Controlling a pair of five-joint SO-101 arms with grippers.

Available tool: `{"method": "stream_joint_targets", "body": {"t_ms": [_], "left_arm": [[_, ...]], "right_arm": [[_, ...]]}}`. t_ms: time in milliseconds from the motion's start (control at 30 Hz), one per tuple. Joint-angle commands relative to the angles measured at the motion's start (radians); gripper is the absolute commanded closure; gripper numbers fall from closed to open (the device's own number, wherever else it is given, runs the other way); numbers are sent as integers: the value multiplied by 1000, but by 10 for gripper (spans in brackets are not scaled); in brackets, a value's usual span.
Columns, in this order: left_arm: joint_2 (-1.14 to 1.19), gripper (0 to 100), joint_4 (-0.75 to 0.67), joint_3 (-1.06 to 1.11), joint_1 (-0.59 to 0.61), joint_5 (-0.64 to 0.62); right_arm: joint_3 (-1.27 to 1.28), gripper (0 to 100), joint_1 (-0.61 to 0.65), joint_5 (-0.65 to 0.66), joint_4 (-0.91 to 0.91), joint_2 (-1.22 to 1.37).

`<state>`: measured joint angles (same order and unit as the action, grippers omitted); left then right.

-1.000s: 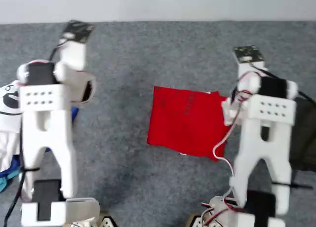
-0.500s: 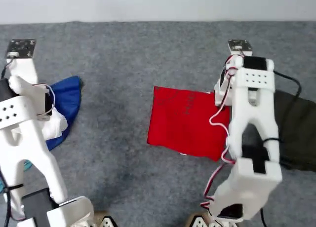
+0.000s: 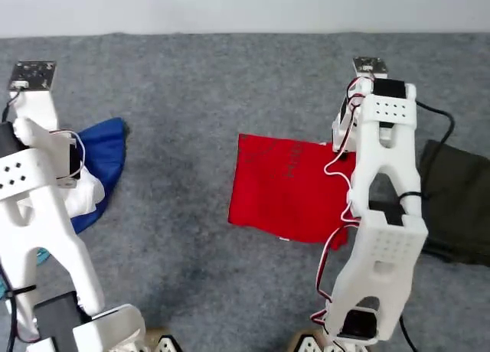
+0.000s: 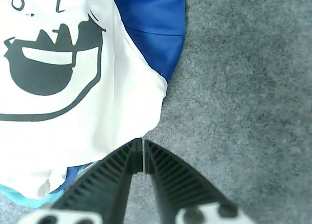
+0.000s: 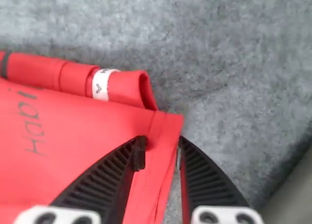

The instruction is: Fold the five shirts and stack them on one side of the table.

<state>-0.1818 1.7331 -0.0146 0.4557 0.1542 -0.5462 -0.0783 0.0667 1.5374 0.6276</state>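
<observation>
On the grey felt table (image 3: 191, 99), one red cloth shirt (image 3: 287, 187) lies folded, the right gripper (image 5: 158, 151) spread astride its edge, while the left gripper (image 4: 143, 156), pressed together on nothing, overlooks an unfolded white-and-blue shirt heap (image 4: 73, 102).

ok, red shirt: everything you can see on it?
The red shirt lies flat mid-table on the grey felt-like surface, folded into a rough, slightly skewed rectangle. Soft cloth, faint dark lettering on top, a rolled collar with a white neck label at one corner. The right gripper sits at that corner, fingers apart with the folded edge between them.
</observation>
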Motion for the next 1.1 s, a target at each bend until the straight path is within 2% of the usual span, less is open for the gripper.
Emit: {"method": "stream_joint_targets", "body": {"t_ms": [0, 133, 267, 467, 767, 1067], "left_arm": [[-38, 986, 20, -4, 3, 5], [-38, 986, 20, -4, 3, 5], [-38, 986, 20, -4, 3, 5], [-38, 986, 20, -4, 3, 5], [-38, 986, 20, -4, 3, 5], [-38, 986, 20, -4, 3, 5]], "right_arm": [[-48, 881, -1, -9, -8, 10], [-48, 894, 2, -8, -8, 33], [-48, 992, 2, -3, -28, 24], [-83, 987, 4, 3, -30, -10], [-117, 987, 39, 192, -139, -13], [-117, 987, 38, 203, -234, -5]]}}
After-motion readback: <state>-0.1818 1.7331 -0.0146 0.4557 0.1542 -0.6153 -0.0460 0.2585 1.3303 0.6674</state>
